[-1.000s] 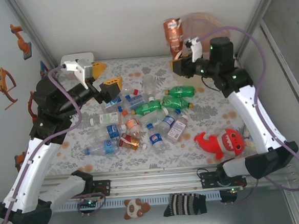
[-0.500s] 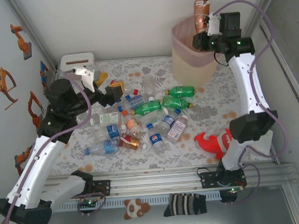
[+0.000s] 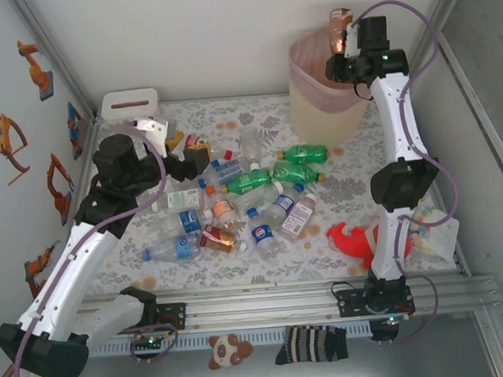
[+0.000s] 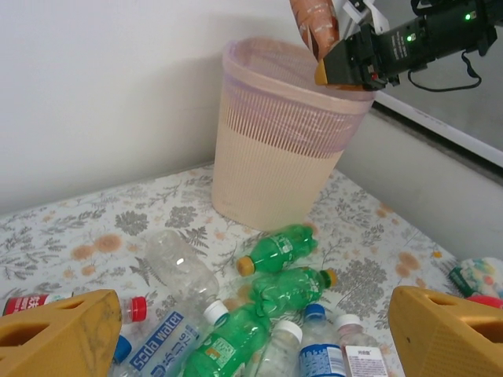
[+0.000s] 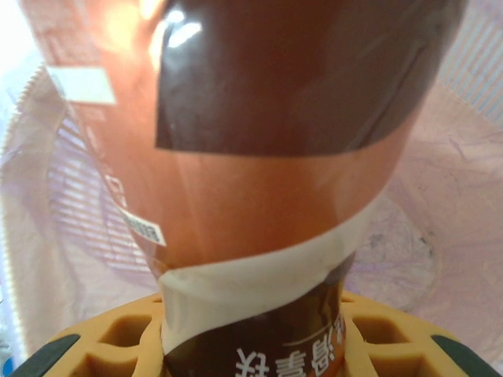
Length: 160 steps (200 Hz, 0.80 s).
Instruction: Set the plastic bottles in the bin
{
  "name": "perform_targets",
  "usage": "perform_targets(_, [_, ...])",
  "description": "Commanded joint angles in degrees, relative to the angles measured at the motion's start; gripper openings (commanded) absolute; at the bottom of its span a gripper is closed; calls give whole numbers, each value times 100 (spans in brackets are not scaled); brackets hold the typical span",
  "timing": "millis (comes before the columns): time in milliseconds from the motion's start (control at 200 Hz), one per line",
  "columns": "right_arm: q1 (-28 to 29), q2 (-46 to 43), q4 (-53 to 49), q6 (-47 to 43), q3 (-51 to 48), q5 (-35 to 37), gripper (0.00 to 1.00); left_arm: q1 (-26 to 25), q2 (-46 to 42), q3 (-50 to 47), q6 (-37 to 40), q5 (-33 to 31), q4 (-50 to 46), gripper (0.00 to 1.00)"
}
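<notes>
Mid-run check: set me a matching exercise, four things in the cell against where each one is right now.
Things:
1 bin
2 brown bottle
3 shark
4 white box

Places:
A far left corner
B near right side
C far right corner
D held up over the bin's mouth

Pairs: 1-C, 2-D, 3-B, 4-A
</notes>
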Motion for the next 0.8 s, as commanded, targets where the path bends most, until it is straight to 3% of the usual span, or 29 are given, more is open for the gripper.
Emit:
perform_targets(0, [-45, 188, 241, -184, 337, 163, 3, 49, 10, -123, -64, -52, 211, 87])
perform_targets(496, [-93, 587, -338, -699, 349, 680, 4, 66, 162, -450, -136, -108, 305, 86])
perform_targets(796, [-93, 241, -896, -636, 436, 927, 19, 84, 306, -396, -128, -55, 319, 86])
